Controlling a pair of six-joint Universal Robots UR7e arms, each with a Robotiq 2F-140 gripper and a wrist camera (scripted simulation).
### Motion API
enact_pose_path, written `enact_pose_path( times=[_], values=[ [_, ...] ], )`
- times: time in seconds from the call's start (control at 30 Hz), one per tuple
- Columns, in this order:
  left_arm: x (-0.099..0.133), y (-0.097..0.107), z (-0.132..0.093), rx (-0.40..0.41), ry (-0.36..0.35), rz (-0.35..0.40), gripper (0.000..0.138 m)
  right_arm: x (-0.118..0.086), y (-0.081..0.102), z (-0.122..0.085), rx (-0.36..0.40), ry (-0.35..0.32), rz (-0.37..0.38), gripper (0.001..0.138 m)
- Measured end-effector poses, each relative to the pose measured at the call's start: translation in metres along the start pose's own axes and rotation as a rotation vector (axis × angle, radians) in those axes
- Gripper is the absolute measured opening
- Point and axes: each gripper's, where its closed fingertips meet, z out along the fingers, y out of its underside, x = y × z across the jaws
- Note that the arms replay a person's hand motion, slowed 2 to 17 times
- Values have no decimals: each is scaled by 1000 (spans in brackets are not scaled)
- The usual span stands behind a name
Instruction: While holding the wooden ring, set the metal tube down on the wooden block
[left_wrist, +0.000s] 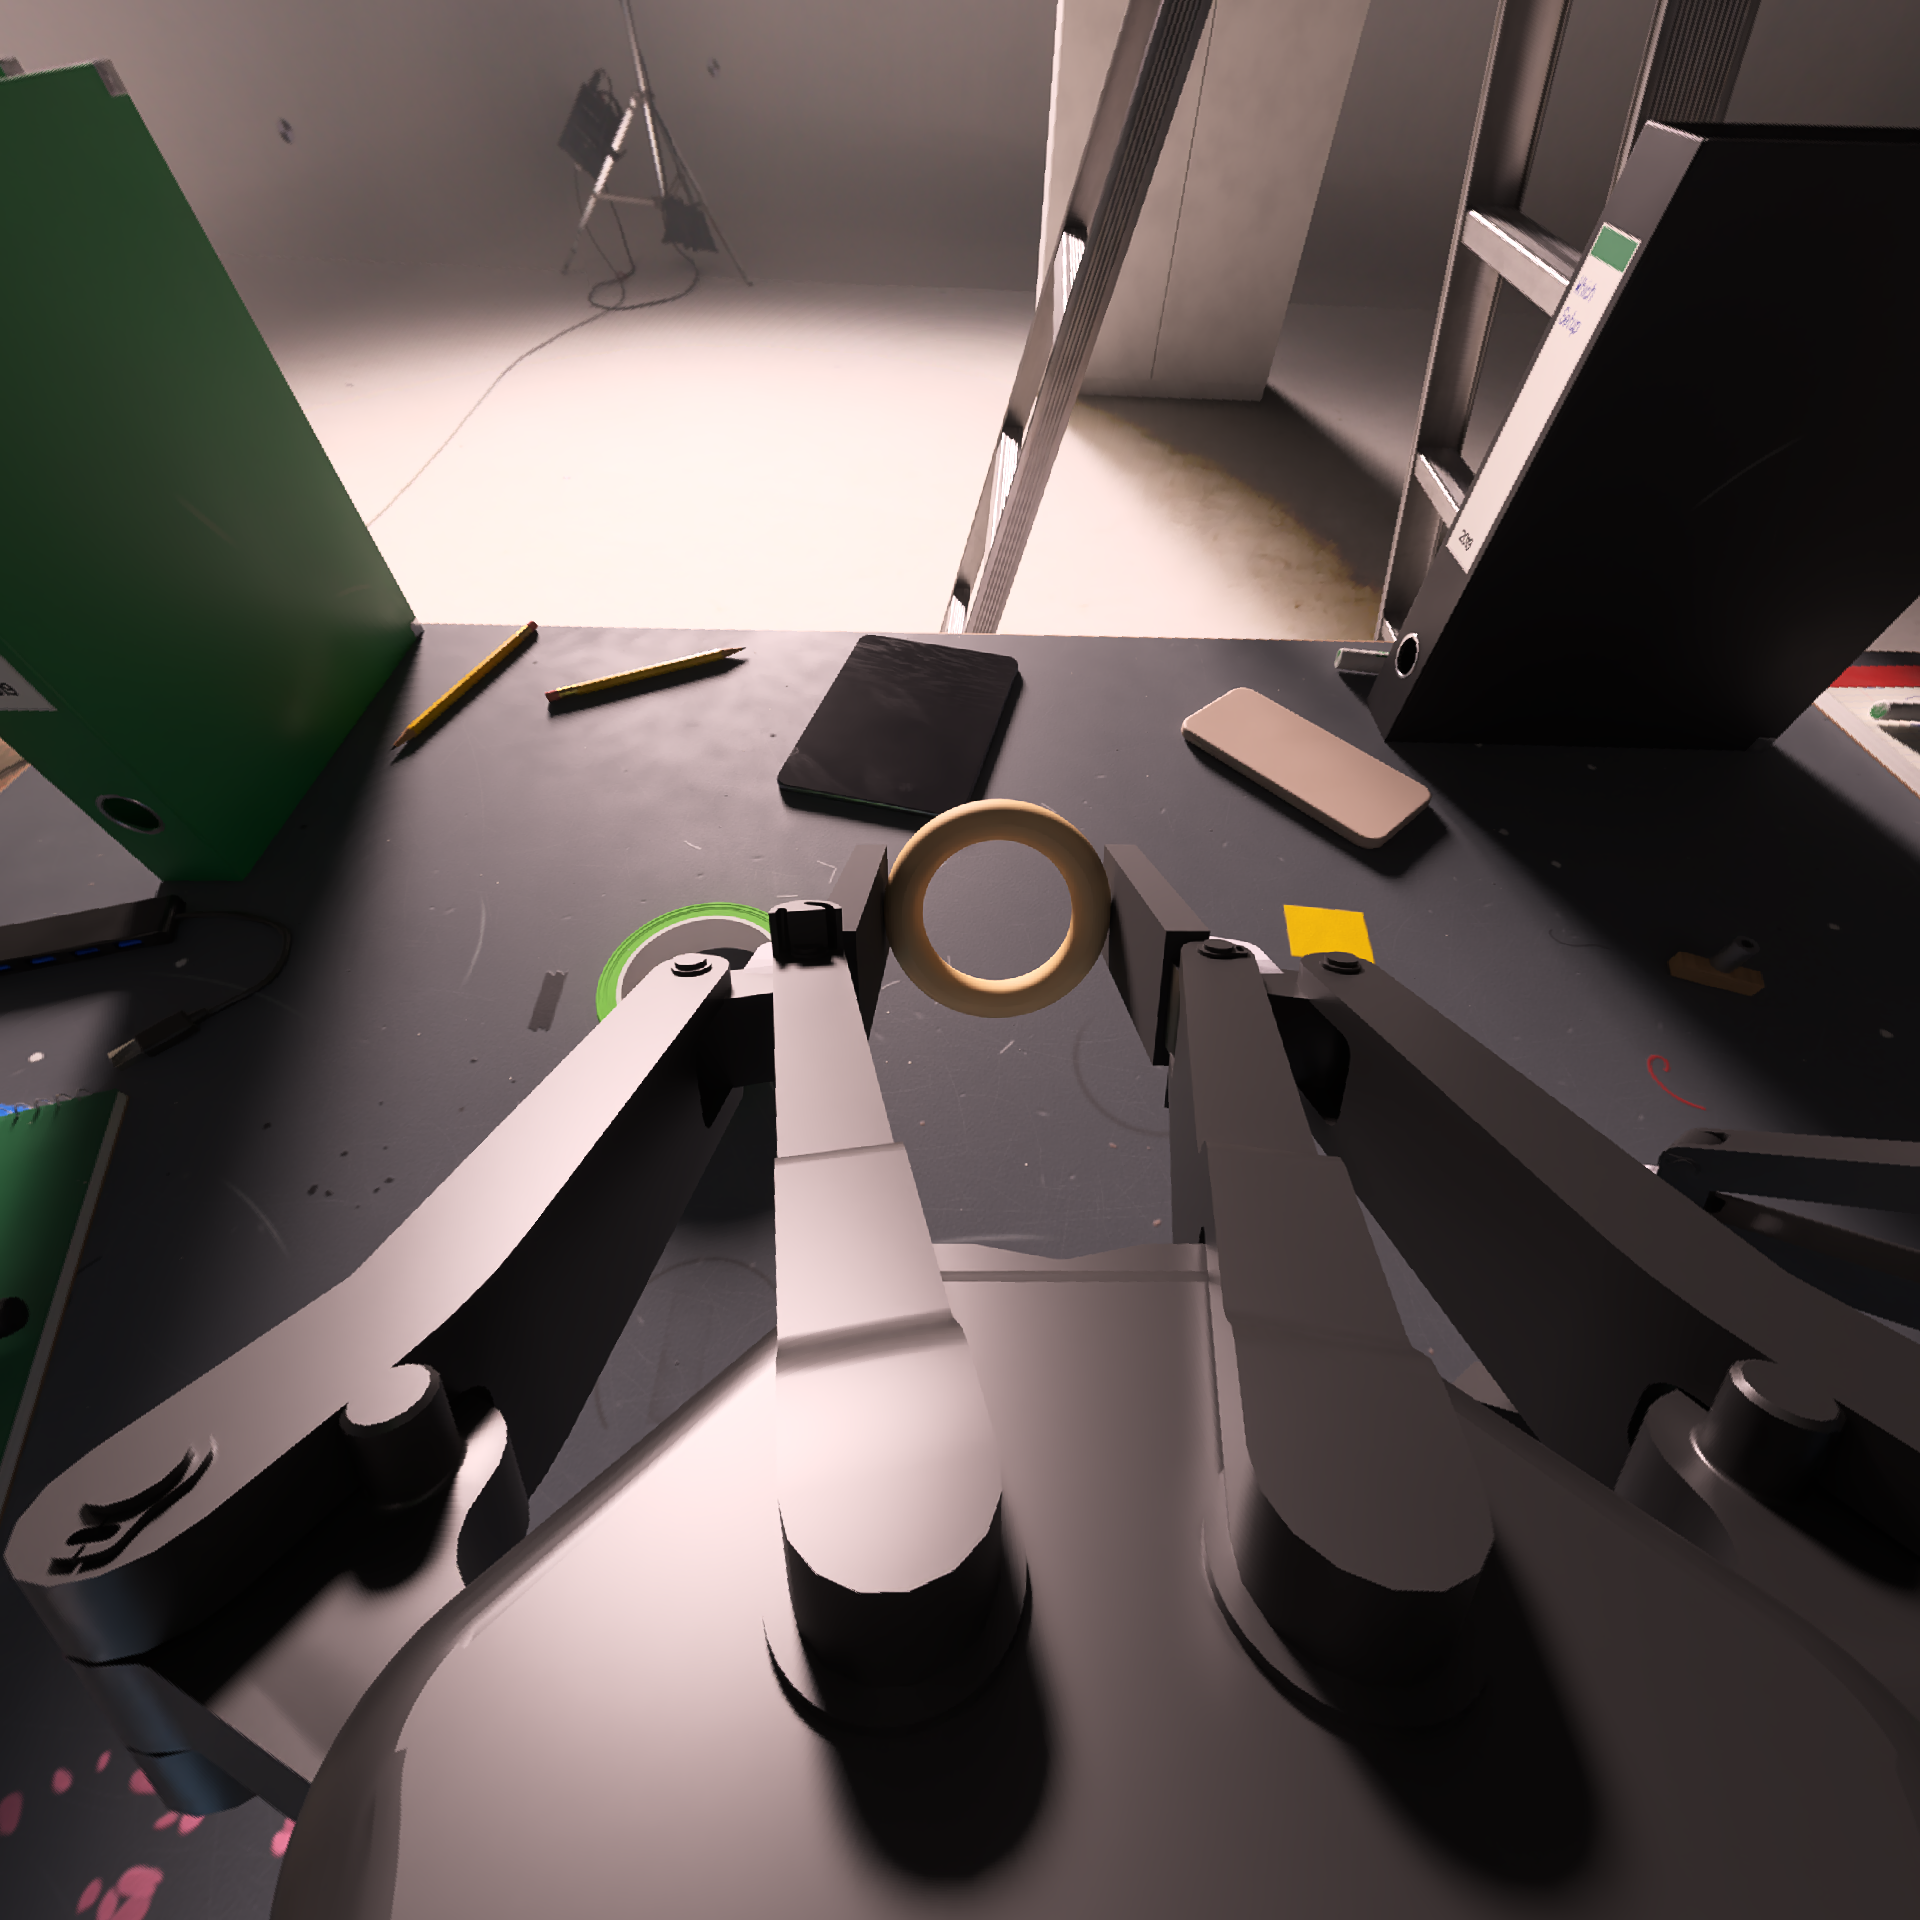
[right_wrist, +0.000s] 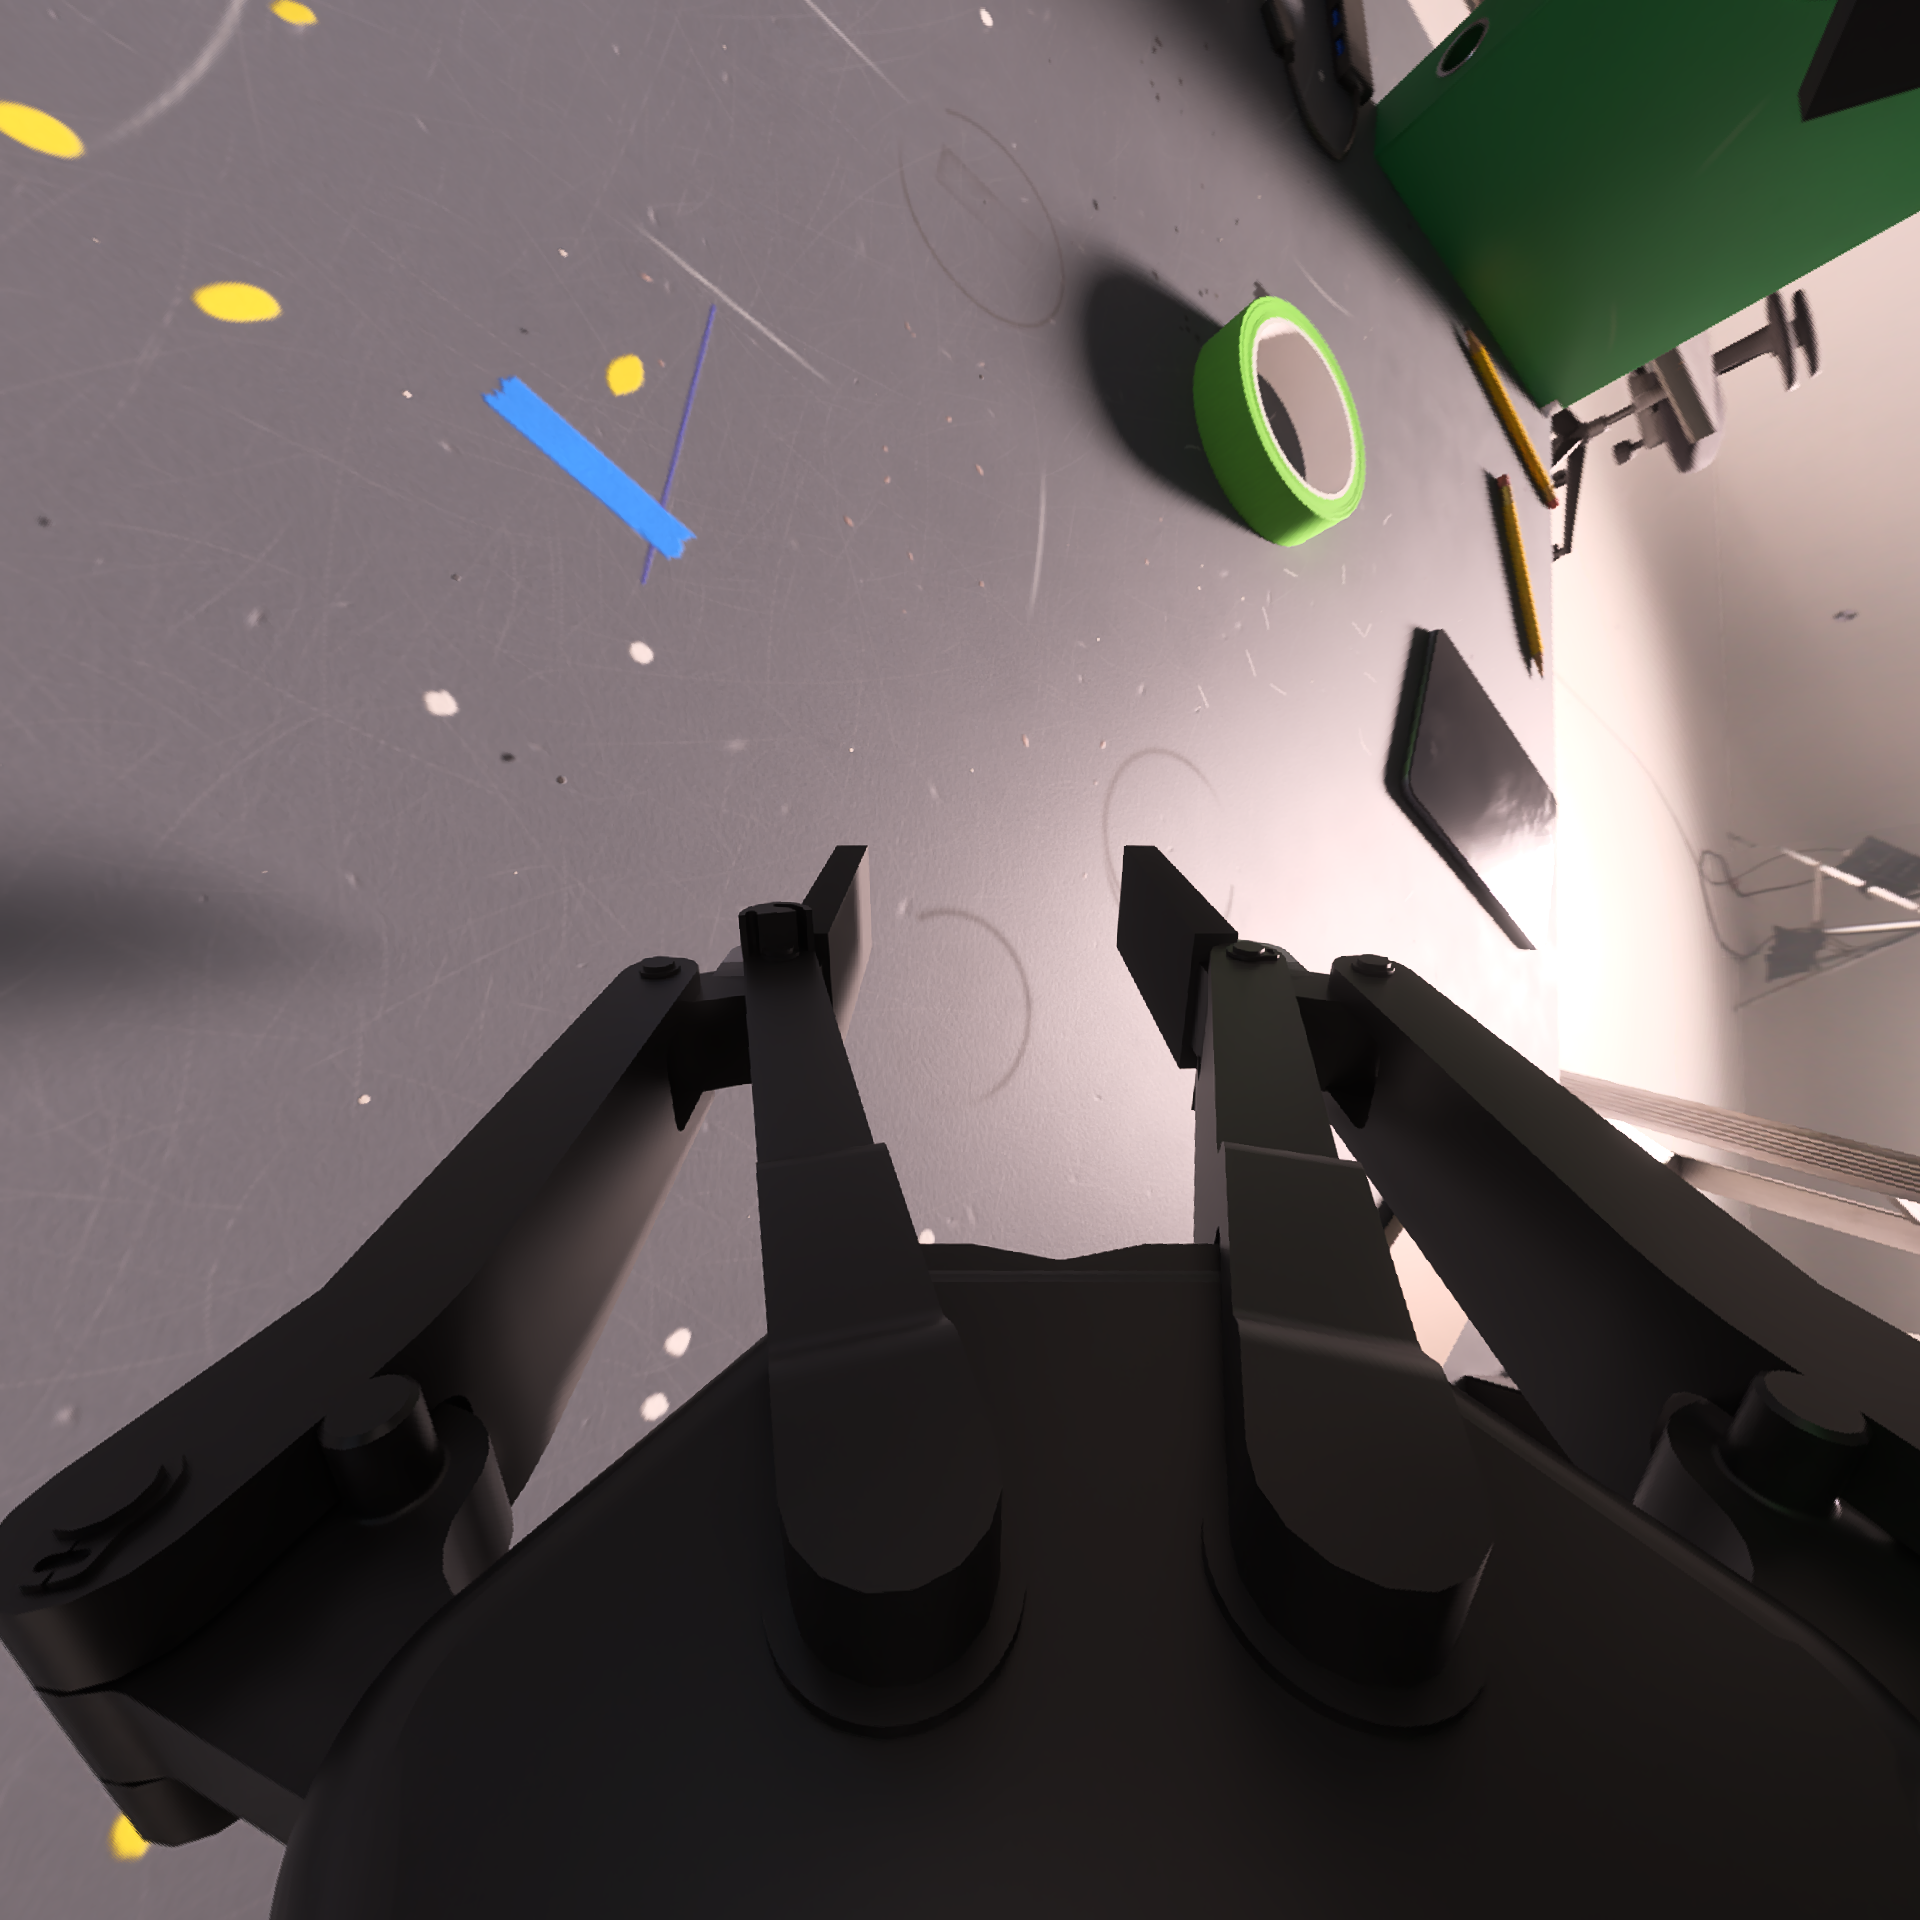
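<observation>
Fingers of the left gripper press on either side of the ring, closed only as far as its width, and hold it upright above the table with its hole facing the camera. Being wood, the ring should be light, stiff and a little slick on its rounded rim, so two flat pads on a curve could let it swivel; a grip across the full width, as here, looks the safest.

To the right in that view, past a yellow note, a small tan block with a short grey tube on it lies near the black binder. It is too small to tell whether these are the task's tube and block, or whether the tube stands on it or merely beside it. A metal tube would be hard, smooth and prone to roll, best taken across its middle.

Farther right, the right gripper hangs over bare table, its fingers parted about halfway and holding nothing. Green tape and a dark tablet lie beyond it.
</observation>
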Motion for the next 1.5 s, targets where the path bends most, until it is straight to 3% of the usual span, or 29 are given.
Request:
enact_pose_path(
  times=[0.47,0.63,1.5],
  values=[
    [0,0,0,8,3,2,55,6,-2,14,21,73,-18,54],
    [0,0,0,9,4,3,55,14,-1,12,22,121,-36,40],
    [0,0,0,11,6,3,55,68,6,40,-20,329,38,52]
  ],
)
